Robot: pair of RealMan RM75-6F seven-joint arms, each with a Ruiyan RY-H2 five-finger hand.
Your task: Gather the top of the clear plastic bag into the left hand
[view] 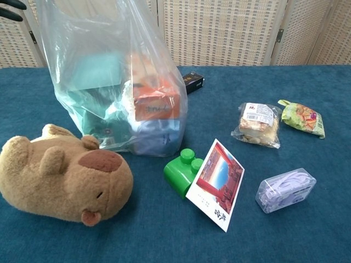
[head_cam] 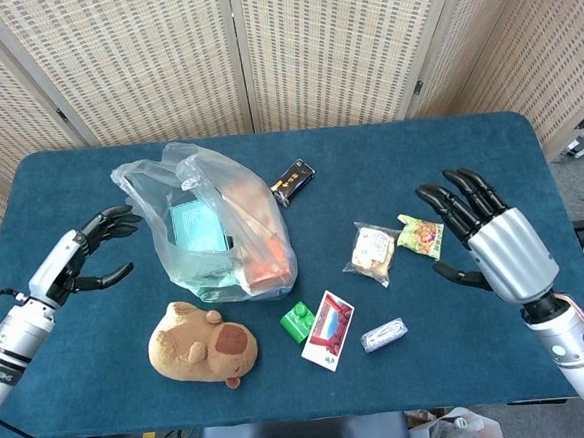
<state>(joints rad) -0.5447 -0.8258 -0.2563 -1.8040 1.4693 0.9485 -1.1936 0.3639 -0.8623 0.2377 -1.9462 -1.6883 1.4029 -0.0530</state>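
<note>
The clear plastic bag (head_cam: 212,225) stands upright on the blue table, with a teal box, an orange box and other items inside; its loose top (head_cam: 163,168) is open and ungathered. In the chest view the bag (view: 109,82) fills the upper left. My left hand (head_cam: 99,253) hovers just left of the bag, fingers apart, holding nothing; only its fingertips (view: 11,8) show in the chest view's top left corner. My right hand (head_cam: 489,240) floats open over the right side of the table, right of the snack packets.
A plush capybara (head_cam: 201,346) lies in front of the bag. A green brick (head_cam: 297,322), a red-and-white card (head_cam: 327,329) and a small clear packet (head_cam: 383,335) lie at front centre. Two snack packets (head_cam: 394,244) sit to the right; a dark packet (head_cam: 292,181) lies behind the bag.
</note>
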